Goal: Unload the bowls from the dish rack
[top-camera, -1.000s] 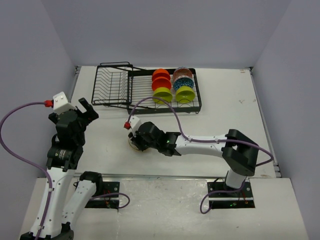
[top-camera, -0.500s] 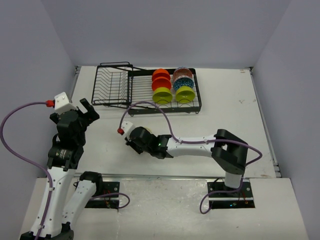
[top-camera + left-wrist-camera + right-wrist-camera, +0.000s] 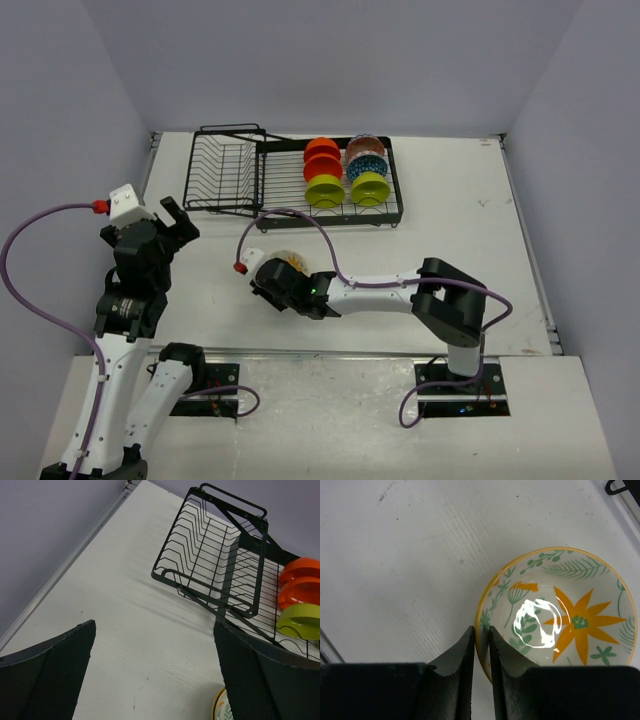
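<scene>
Bowls (image 3: 325,188) sit in dish rack (image 3: 225,170); left gripper (image 3: 155,675) wide, right gripper (image 3: 480,645) narrow beside floral bowl (image 3: 560,620).

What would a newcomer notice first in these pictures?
A cream bowl with an orange flower sits upright on the white table, the right hand at its rim. At the table's far side, bright orange-red bowls and lime green bowls stand in the black dish rack.

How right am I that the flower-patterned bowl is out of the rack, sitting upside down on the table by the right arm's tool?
Wrong in one respect: it is not upside down. The flower-patterned bowl is out of the rack, sitting open side up on the table by the right arm's tool; the right wrist view looks straight into its painted inside.
</scene>
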`<move>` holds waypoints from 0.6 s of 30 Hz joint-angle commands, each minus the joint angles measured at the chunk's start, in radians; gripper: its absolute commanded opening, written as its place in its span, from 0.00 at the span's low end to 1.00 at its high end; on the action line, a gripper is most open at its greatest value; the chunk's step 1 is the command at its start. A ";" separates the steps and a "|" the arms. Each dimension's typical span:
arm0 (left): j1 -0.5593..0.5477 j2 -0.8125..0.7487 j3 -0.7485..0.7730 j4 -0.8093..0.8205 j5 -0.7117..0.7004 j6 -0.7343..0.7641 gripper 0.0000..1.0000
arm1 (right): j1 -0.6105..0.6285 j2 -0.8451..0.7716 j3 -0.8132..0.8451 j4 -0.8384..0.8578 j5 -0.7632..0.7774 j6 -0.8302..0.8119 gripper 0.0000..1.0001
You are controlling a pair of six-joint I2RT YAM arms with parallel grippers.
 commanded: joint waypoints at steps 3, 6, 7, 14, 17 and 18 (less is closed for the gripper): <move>0.011 0.000 -0.004 0.045 0.007 0.008 1.00 | 0.004 -0.019 0.018 -0.017 0.012 0.024 0.22; 0.011 0.000 -0.004 0.046 0.009 0.008 1.00 | 0.004 -0.065 0.016 -0.017 0.004 0.025 0.28; 0.011 0.002 -0.004 0.046 0.010 0.008 1.00 | 0.004 -0.079 0.016 -0.017 0.001 0.027 0.32; 0.011 0.008 -0.002 0.045 0.013 0.008 1.00 | -0.001 -0.178 0.035 -0.025 0.005 0.024 0.47; 0.011 0.011 -0.001 0.043 0.013 0.008 1.00 | -0.011 -0.224 0.036 -0.030 0.005 0.028 0.52; 0.011 0.014 -0.001 0.043 0.015 0.008 1.00 | -0.019 -0.238 0.032 -0.033 0.005 0.030 0.53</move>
